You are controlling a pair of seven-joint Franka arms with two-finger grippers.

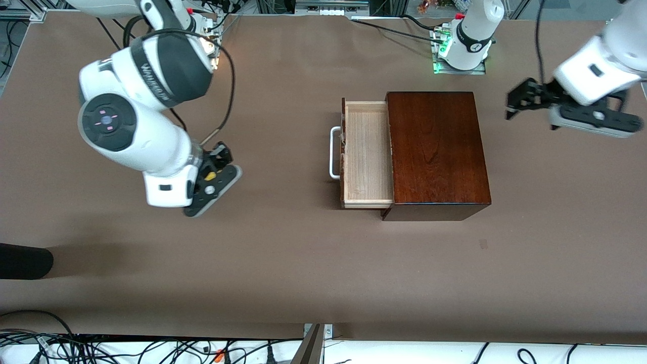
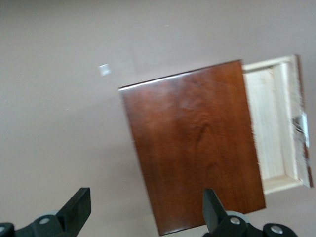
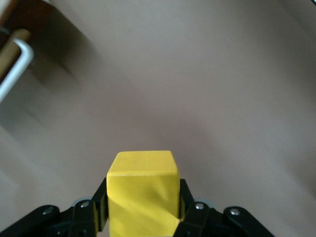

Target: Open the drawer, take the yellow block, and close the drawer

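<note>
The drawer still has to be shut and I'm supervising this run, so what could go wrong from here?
1. The right gripper is shut on the yellow block; pushing the drawer with it could knock the block loose.
2. The drawer stands pulled far out, so an off-centre push on its white handle might slide the wooden box instead.
3. The left gripper, open, is moving over the table.

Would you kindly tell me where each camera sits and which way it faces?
Front view: high across the table, facing both arms; right claw and left claw show.
Left wrist view: looks down on the wooden box past its open claw.
Right wrist view: looks along its claw, shut on the yellow block.
Shared: all three show the open drawer.
</note>
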